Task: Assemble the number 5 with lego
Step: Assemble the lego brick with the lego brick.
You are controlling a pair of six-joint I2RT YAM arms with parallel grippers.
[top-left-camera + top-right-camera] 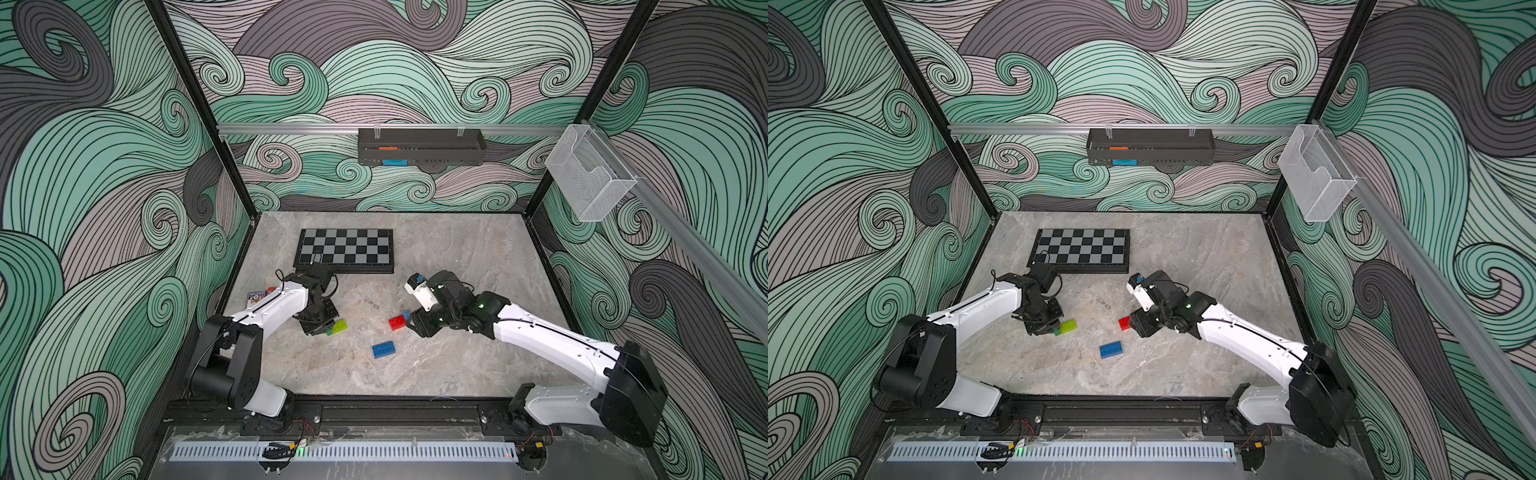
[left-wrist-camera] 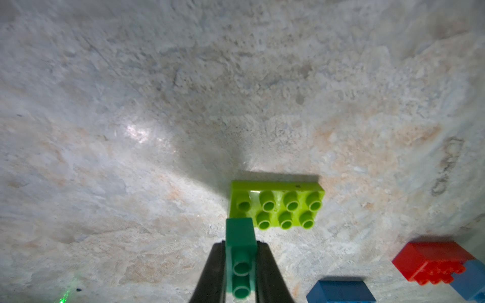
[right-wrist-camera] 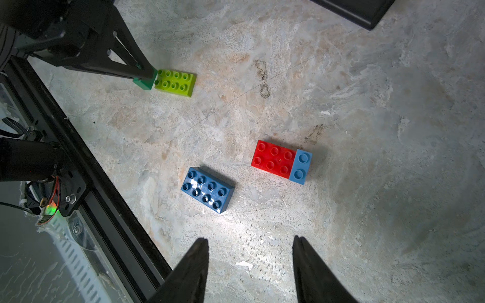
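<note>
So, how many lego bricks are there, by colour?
Long lime-green studded plastic brick: 1
Red studded plastic brick: 1
Dark-blue studded plastic brick: 1
Small light-blue plastic brick: 1
Small dark-green plastic brick, in left claw: 1
Total: 5

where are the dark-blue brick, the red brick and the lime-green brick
dark-blue brick (image 3: 206, 190): right wrist view, studded top
red brick (image 3: 273, 158): right wrist view, studded top
lime-green brick (image 2: 282, 207): left wrist view, studded top

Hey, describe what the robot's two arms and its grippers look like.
The left arm and right arm both have smooth white shells between bulky black joint housings, with a thin black cable running along each shell. A small green light glows on the right arm. The left gripper and right gripper each have two black fingers tapering to points.
</note>
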